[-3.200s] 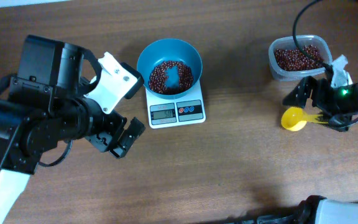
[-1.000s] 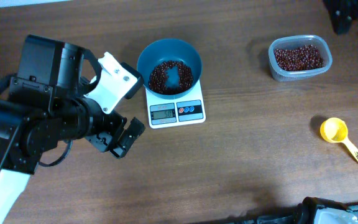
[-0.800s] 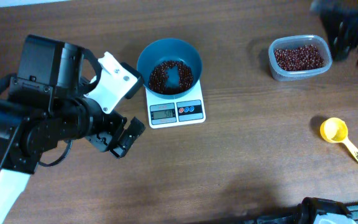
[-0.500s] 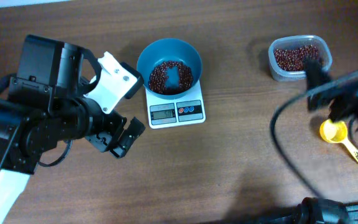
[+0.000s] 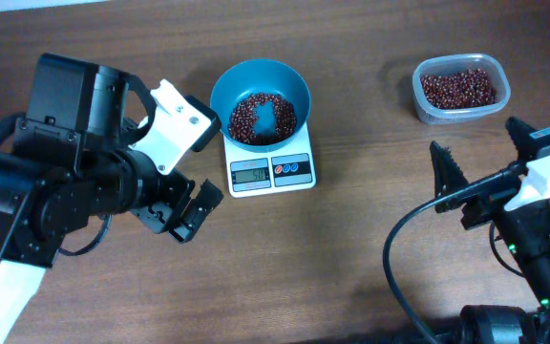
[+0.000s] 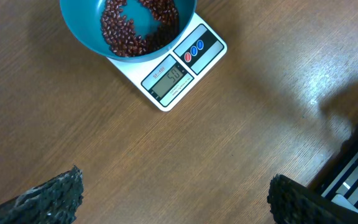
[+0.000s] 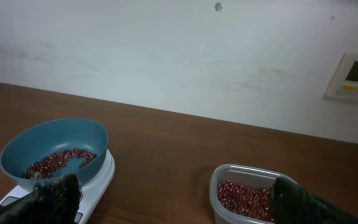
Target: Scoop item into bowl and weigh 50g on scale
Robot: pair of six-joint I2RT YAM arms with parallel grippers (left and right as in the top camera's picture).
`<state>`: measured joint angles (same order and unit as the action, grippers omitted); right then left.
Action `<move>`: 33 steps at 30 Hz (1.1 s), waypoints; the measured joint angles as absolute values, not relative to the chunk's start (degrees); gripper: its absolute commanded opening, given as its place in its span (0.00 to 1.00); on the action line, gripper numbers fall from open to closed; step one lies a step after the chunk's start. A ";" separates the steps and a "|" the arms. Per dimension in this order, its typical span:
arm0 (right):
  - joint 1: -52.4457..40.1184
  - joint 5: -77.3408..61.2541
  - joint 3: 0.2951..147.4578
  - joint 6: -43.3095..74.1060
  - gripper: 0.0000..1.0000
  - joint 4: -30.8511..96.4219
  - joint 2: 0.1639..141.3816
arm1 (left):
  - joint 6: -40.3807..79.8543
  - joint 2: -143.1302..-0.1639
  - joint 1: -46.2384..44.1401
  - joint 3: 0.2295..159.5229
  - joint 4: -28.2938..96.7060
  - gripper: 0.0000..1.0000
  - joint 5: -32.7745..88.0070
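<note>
Bowl (image 5: pixel 256 76) sits on the scale (image 5: pixel 272 161), on its far half, display (image 6: pixel 169 78) and red and blue buttons (image 6: pixel 194 50) clear in front of it. Beans (image 5: pixel 242 119) cover most of the bowl bottom, with a bare teal patch in the middle. The display digits look like 50, too blurry to be sure. More beans fill the clear tub (image 5: pixel 447 118), well apart from the scale, at the far right of the table (image 5: pixel 351 258). Left gripper (image 6: pixel 174 180) is above the table just left of and nearer than the scale; in the wrist view its fingers (image 6: pixel 51 196) are spread wide with nothing between them, only bare wood below, and the scale and bowl are ahead of them. Right gripper (image 5: pixel 480 151) is on the right side, nearer than the tub, its jaws wide apart and empty, touching nothing. The right wrist view looks level across the table: both dark fingertips (image 7: pixel 48 199) at the bottom corners, bowl on the scale at left, tub at lower right, a pale wall (image 7: pixel 166 50) behind with a small panel (image 7: pixel 356 76) on it. The two grippers are well apart, the scale between them.
</note>
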<state>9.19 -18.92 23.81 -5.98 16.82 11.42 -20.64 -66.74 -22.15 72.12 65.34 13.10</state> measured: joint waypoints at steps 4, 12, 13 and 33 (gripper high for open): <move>4.69 -14.17 23.77 -5.96 0.99 17.54 11.14 | -20.64 -66.74 -22.15 72.12 65.34 0.99 13.13; 2.94 -11.35 18.90 -5.98 0.99 17.85 2.70 | -20.64 -66.74 -22.15 72.12 65.36 0.99 13.13; 2.94 -11.38 18.11 -6.00 0.99 17.63 1.39 | -20.64 -66.74 -22.15 72.12 65.32 0.99 13.13; -1.17 -6.81 1.69 -5.98 0.99 3.99 0.73 | -20.64 -66.74 -22.15 72.12 65.34 0.99 13.10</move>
<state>-1.17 -6.81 1.69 -5.98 3.99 0.73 -20.64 -66.74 -22.15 72.12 65.34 13.10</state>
